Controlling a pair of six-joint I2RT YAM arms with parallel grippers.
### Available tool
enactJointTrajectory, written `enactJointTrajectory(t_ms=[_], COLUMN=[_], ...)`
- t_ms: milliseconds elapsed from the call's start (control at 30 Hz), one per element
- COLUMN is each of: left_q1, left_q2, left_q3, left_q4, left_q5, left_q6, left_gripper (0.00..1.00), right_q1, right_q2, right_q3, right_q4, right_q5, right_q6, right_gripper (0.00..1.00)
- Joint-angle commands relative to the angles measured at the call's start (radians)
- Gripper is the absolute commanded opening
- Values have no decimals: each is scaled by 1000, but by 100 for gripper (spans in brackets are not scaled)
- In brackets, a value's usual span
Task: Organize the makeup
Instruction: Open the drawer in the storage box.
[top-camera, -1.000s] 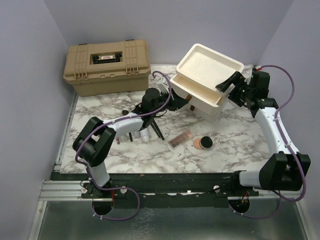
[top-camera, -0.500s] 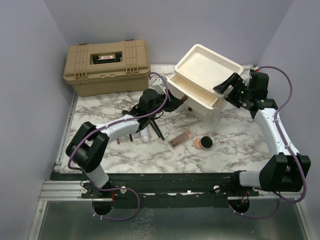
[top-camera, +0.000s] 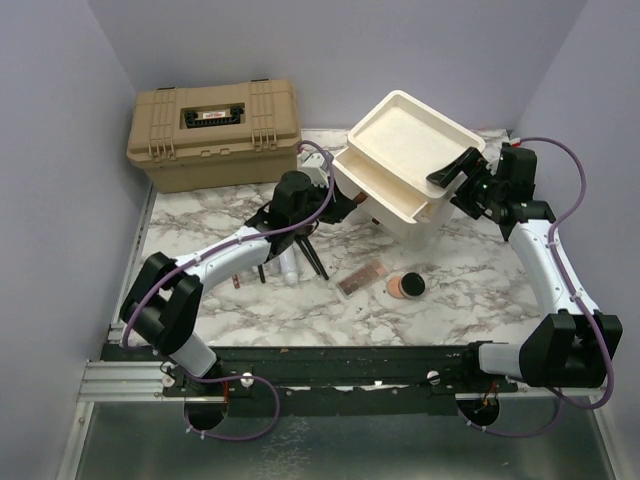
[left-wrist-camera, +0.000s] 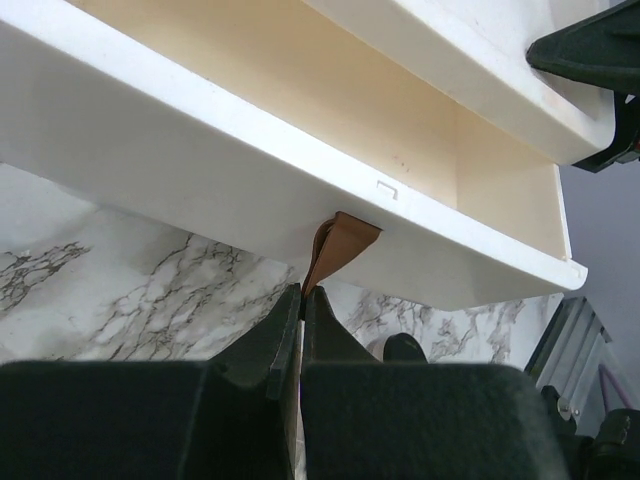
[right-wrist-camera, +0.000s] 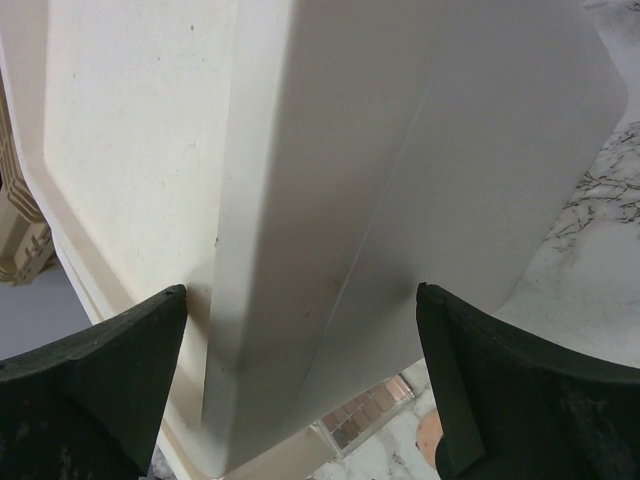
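Note:
The cream drawer unit (top-camera: 412, 140) stands tilted at the back right, its upper drawer (left-wrist-camera: 300, 150) pulled partly out. My left gripper (top-camera: 345, 203) is shut on the drawer's brown pull tab (left-wrist-camera: 340, 243), jaws pressed together (left-wrist-camera: 302, 295). My right gripper (top-camera: 462, 180) is open, its fingers either side of the unit's right corner (right-wrist-camera: 330, 200). On the marble lie the pink palette (top-camera: 362, 279), the round compact with peach powder (top-camera: 406, 286), black-handled brushes (top-camera: 312, 258), a whitish bottle (top-camera: 289, 266) and a slim tube (top-camera: 235, 281).
The tan toolbox (top-camera: 215, 122) stands at the back left against the wall. The left arm lies over the brushes and the bottle. The palette (right-wrist-camera: 365, 412) and the compact (right-wrist-camera: 430, 440) show below the unit in the right wrist view.
My left gripper has moved left with the brown tab in it, and the upper drawer has slid further out. The right gripper has stayed at the unit's corner.

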Motion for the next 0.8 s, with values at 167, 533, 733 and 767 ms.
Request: enactJointTrajectory(t_ms=[167, 533, 733, 767], left_q1=[51, 54, 54, 55], left_q2=[-80, -70, -102, -104], left_q3=[-22, -6, -20, -23], left_q4=[-137, -131, -154, -155], left_q5=[-59, -12, 15, 16], left_q6=[26, 10, 57, 64], left_gripper=[0, 0, 0, 0], right_q1=[0, 0, 0, 0], right_q2=[22, 37, 74, 74], right_q3=[-36, -28, -26, -28], right_q4=[-79, -67, -62, -60], right_q5=[97, 84, 46, 43], right_q6=[-9, -12, -13, -11], right_gripper=[96, 96, 97, 97])
